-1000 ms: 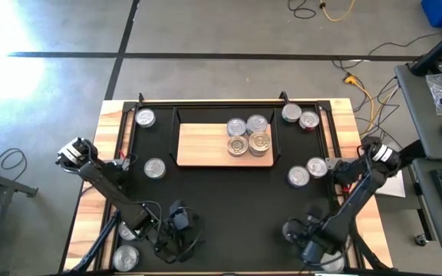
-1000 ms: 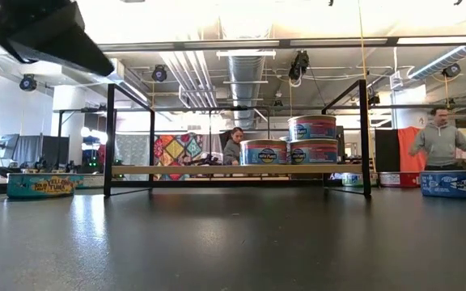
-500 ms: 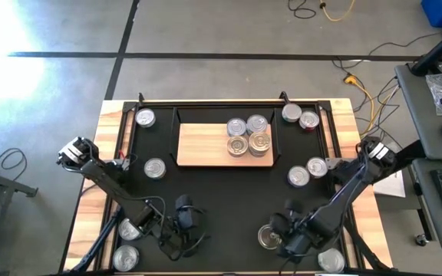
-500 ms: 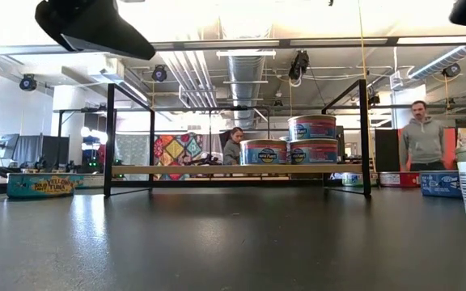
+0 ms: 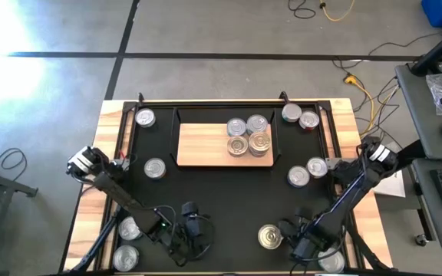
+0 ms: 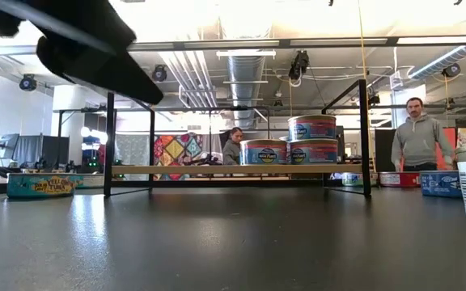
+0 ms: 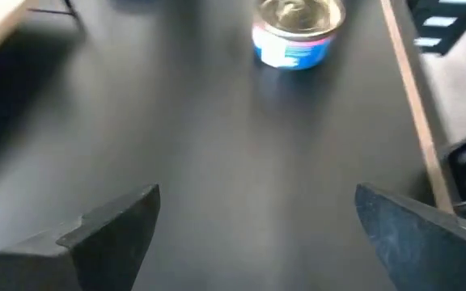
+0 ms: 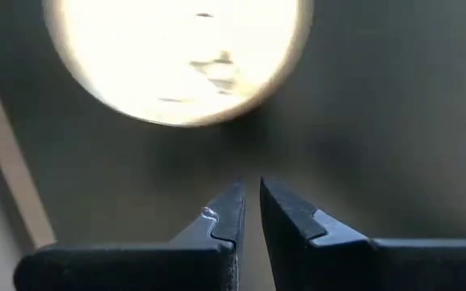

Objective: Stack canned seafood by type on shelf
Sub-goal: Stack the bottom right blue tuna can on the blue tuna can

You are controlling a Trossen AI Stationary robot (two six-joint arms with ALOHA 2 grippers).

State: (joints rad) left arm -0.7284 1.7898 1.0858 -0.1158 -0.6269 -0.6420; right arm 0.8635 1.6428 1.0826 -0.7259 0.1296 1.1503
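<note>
Canned seafood is split between the shelf (image 5: 206, 146), where four tins (image 5: 249, 138) cluster toward its right end with at least one stacked on another, and the black mat (image 5: 221, 199) of the worktop, where loose tins lie scattered on both sides. One gold-topped tin (image 5: 269, 237) stands near the front, right beside the right pincer (image 5: 301, 247), whose fingers are pressed nearly together and hold nothing. The left pincer (image 5: 190, 224) hovers low over the mat at front left, spread wide and empty, facing that tin across bare mat. The risk I see is crowding: both pincers are close to the same tin, so a reach by the left could clip the right arm or knock the tin. Mixing types on the existing stack is another likely slip, since labels read poorly from above.
</note>
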